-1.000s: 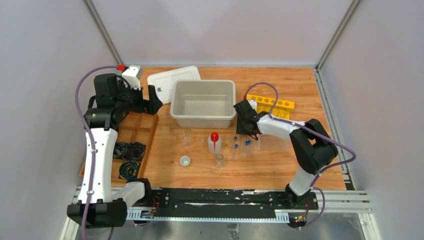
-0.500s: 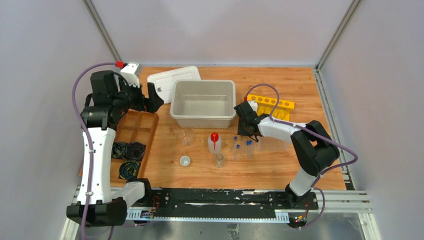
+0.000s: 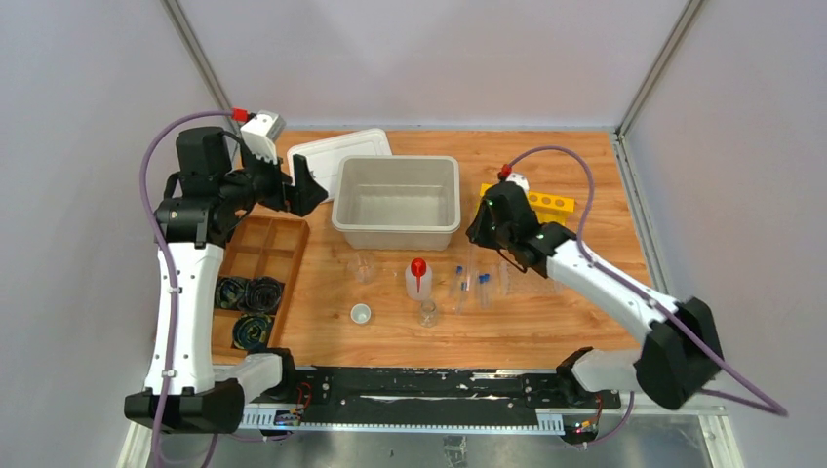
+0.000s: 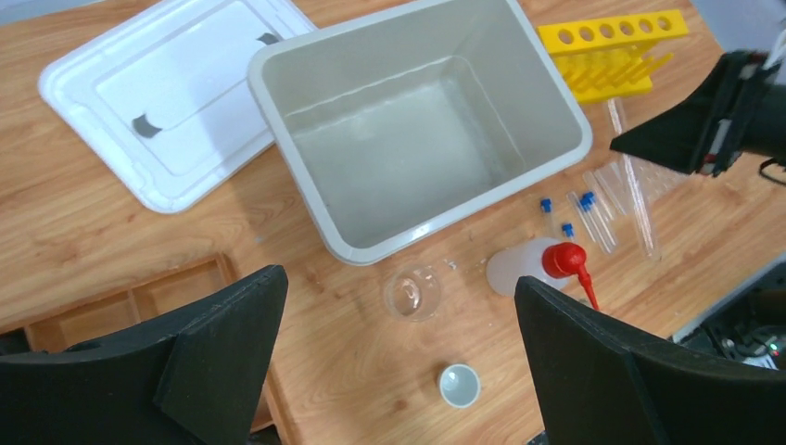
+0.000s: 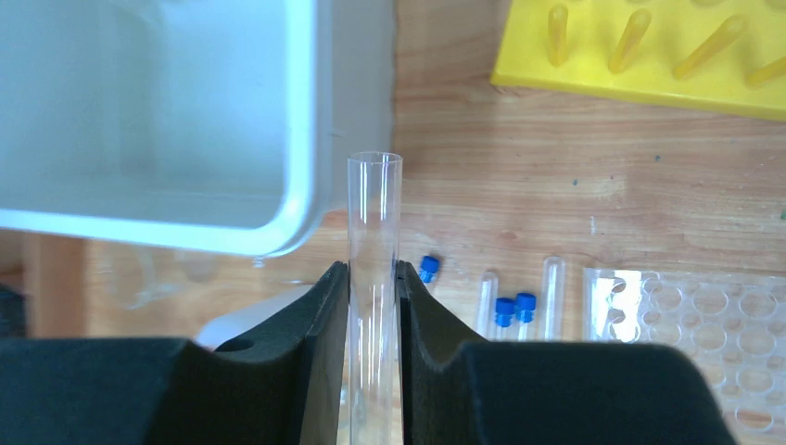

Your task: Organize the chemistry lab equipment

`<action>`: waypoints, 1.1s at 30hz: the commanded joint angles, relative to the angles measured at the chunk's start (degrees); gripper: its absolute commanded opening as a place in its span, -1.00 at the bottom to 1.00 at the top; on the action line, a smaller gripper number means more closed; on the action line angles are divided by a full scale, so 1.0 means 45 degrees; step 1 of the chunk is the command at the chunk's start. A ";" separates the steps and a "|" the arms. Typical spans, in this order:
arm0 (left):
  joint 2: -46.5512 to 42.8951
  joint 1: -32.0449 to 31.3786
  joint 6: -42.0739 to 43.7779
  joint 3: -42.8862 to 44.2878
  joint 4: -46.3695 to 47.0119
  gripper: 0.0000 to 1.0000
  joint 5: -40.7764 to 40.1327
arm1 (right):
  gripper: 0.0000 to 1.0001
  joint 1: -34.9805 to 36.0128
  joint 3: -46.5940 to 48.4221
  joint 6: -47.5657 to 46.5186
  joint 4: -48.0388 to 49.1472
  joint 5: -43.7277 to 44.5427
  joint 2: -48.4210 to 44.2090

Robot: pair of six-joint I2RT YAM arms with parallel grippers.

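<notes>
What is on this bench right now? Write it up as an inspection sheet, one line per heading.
Surface: wooden table, no spills seen.
Job's things: squeeze bottle, blue-capped tubes, beaker, small flask and white cup loose on the table; grey bin open, lid beside it; yellow rack behind.
Clutter: black cable coils in the wooden tray.
Grippers: left gripper open, empty; right gripper shut on an uncapped clear tube.
Cables: purple cables loop along both arms.
Surroundings: white walls; nothing else seen.

4 capped tubes [image 5: 504, 313]; 2 beakers [image 3: 363, 265] (1 btl [image 3: 417, 282])
</notes>
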 commanded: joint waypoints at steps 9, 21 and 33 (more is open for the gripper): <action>0.0981 -0.3806 0.0236 0.0525 -0.0804 1.00 0.1323 | -1.00 0.0927 0.2174 0.0622 -0.0171 -0.0312 -0.3260; 0.1809 -0.5024 -0.0751 0.0487 0.0127 0.99 0.2083 | -1.00 0.3147 0.5172 0.0762 0.2579 0.0359 -0.0571; 0.1527 -0.5024 -0.1630 -0.0159 0.0270 0.83 0.2921 | -1.00 0.4477 0.6480 0.0844 0.3658 0.1413 0.0623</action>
